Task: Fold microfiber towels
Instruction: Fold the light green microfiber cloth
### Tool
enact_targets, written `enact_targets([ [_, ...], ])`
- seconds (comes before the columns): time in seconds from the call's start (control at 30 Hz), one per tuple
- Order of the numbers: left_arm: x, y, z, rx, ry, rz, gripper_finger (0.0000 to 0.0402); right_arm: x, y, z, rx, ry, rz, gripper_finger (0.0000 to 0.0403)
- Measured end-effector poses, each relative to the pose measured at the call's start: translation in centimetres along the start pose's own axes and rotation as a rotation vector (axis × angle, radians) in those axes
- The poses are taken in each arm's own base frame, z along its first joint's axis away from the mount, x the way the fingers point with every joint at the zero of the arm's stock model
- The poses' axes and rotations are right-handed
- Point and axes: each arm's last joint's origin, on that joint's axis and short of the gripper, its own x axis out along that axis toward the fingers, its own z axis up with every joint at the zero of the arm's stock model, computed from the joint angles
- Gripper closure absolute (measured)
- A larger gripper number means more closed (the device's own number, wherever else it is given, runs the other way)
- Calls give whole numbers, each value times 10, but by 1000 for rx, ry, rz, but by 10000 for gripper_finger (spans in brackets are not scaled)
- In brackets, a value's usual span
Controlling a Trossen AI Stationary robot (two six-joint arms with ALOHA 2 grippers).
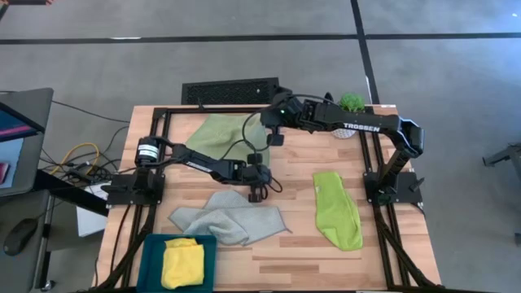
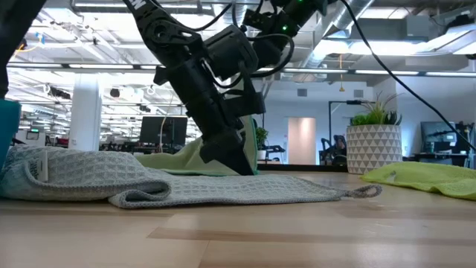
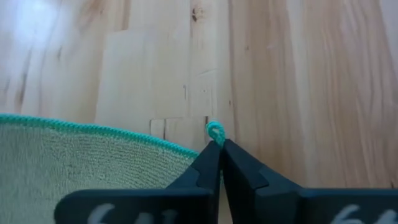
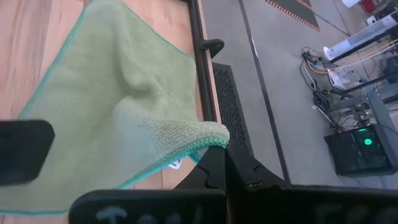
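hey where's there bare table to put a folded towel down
Bare wood shows between the grey-green towel and the lime towel, and along the front edge beside the teal bin. The back middle is crowded: both hands pinch the sage towel.

Your table (image 1: 293, 244) is pale wood in jointed planks, smooth with a low sheen, framed by matt black metal rails (image 1: 383, 236). Your sage green towel (image 4: 118, 93) is fine-napped microfiber cloth with a stitched teal edge. Your grey-green towel (image 2: 186, 190) is cloth in a coarser waffle weave. Your lime green towel (image 1: 336, 209) and yellow towel (image 1: 182, 262) look soft and matt. Your bin (image 1: 151, 252) is smooth teal plastic. Your left hand (image 3: 219, 163) and right hand (image 4: 225, 163) show matt black plastic fingers.
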Motion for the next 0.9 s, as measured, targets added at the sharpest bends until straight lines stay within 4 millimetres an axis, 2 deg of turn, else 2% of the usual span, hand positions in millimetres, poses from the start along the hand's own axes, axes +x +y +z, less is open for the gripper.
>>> enact_targets([
  [0.23, -18, -14, -2, -50, 61, 36, 401, -12, -14, 1, 2, 72, 23, 395],
  [0.5, -61, -24, -2, -127, 126, 129, 401, -23, -18, -5, -24, 186, 86, 395],
  [0.73, -112, -30, 0, -196, 90, 225, 401, -27, -12, -15, -58, 297, 156, 395],
  [0.9, -157, -26, -2, -267, 10, 381, 401, -30, -9, -20, -100, 352, 199, 395],
])
